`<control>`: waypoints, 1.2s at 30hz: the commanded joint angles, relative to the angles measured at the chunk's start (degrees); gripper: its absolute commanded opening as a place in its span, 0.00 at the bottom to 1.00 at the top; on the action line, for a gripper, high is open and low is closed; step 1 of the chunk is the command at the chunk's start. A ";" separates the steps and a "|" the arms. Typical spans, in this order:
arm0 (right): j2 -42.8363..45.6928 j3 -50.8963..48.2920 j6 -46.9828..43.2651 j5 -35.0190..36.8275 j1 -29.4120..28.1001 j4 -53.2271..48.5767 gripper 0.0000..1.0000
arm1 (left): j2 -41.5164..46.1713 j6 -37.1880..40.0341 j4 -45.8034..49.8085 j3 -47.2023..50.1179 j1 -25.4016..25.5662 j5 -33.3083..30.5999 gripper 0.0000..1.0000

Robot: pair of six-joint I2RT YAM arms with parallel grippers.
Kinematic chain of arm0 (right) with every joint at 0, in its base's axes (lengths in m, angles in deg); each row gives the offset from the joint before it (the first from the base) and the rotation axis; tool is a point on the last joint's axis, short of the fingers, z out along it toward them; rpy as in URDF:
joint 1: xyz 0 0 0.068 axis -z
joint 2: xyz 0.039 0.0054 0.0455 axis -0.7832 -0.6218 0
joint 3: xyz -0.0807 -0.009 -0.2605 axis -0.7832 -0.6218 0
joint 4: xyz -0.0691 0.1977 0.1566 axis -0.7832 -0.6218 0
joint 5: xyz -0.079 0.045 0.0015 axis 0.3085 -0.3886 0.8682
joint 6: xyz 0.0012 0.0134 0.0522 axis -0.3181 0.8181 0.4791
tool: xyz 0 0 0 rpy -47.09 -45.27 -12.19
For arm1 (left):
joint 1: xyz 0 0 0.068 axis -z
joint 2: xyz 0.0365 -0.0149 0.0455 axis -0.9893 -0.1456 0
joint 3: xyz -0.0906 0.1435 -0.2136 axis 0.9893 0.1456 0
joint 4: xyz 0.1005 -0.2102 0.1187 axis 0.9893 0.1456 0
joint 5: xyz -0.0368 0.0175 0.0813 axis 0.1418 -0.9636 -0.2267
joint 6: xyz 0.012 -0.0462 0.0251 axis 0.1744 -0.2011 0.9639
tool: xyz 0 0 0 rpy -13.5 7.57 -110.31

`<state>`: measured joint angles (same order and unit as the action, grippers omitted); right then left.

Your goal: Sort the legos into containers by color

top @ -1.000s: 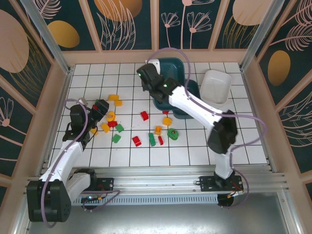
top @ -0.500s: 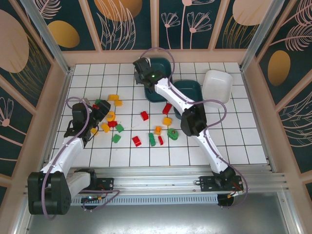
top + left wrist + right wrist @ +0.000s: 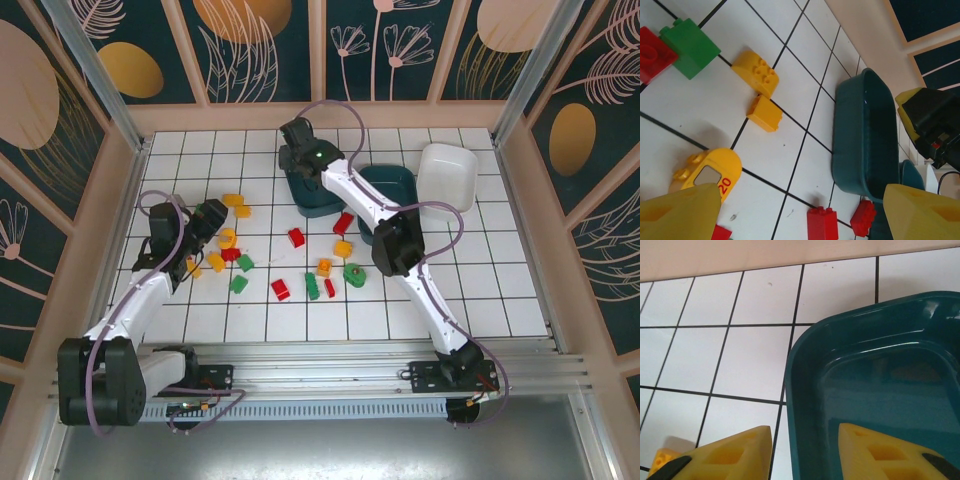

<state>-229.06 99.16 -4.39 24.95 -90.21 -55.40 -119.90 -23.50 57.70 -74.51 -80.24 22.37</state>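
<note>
Red, yellow and green legos lie scattered mid-floor, among them a yellow arch (image 3: 227, 238), a red brick (image 3: 296, 237) and a green brick (image 3: 354, 273). My left gripper (image 3: 205, 215) hovers open over the left cluster. Its wrist view shows the yellow arch (image 3: 710, 167), two yellow bricks (image 3: 756, 72), a green brick (image 3: 690, 47) and several red bricks (image 3: 822, 223), with nothing between the fingers. My right gripper (image 3: 297, 150) is open astride the far-left rim of a dark teal bin (image 3: 322, 192). One finger (image 3: 725, 455) is outside that bin (image 3: 875, 390) and the other inside.
A second teal bin (image 3: 392, 180) and the white bin (image 3: 447, 175) stand to the right, touching or nearly so. A red brick (image 3: 343, 222) lies against the teal bins' near side. Wooden walls enclose the tiled floor; the right arm arches over the bins.
The right arm has folded back and its gripper has settled on the teal bin's far-left rim; that bin now lies nearer and further left. The left gripper edged slightly away from me.
</note>
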 commanded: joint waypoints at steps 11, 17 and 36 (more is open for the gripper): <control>36.62 -46.34 -6.84 4.66 6.86 7.62 0.46 | -18.60 6.79 1.85 -16.10 13.10 -2.27 0.74; 58.09 -80.03 -2.73 -1.67 19.27 16.78 0.58 | -35.37 14.79 6.73 -31.15 18.18 -2.48 0.74; 56.57 -92.77 -3.81 -7.59 26.57 22.12 0.26 | -54.85 23.47 16.75 -48.63 21.38 -15.31 0.49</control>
<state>-171.45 6.57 -7.95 17.94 -64.02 -35.53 -173.12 -3.06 71.71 -121.44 -58.76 9.02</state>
